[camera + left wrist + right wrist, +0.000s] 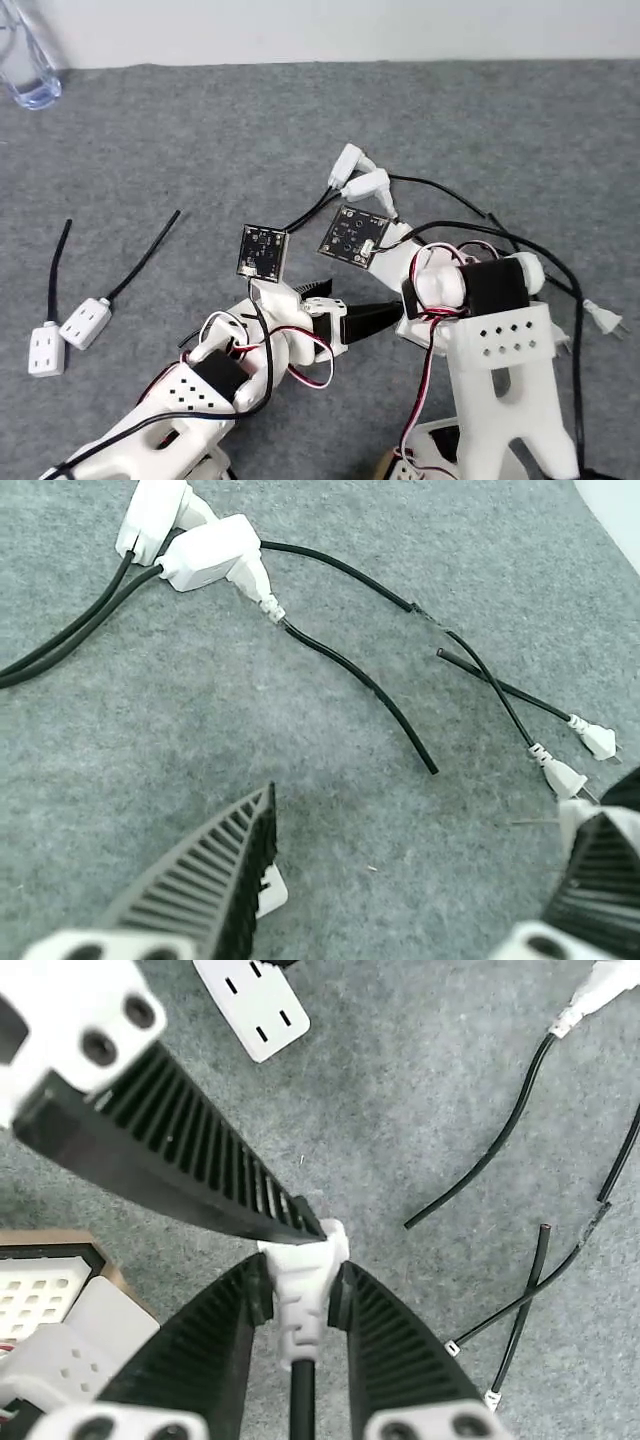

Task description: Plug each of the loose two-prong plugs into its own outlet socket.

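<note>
My right gripper (300, 1270) is shut on a white two-prong plug (300, 1305), whose black cable runs back between the fingers. A black finger (190, 1160) of the other arm lies across the plug's tip. A white outlet socket (250, 1005) with slots lies just beyond. My left gripper (430, 810) hangs open over bare carpet; in the high view the left gripper (358, 300) sits at the table's centre. Two loose plugs (598, 740) (560, 777) lie close to one of its fingers. Two more white sockets (85, 322) (45, 350) rest at the far left.
Two white connectors (355, 172) with black cables lie just behind the arms, also seen as connectors (205, 552) in the left wrist view. A plug (605, 318) lies at the right. Black cables (360, 685) cross the grey carpet. A clear container (25, 60) stands at the back left corner.
</note>
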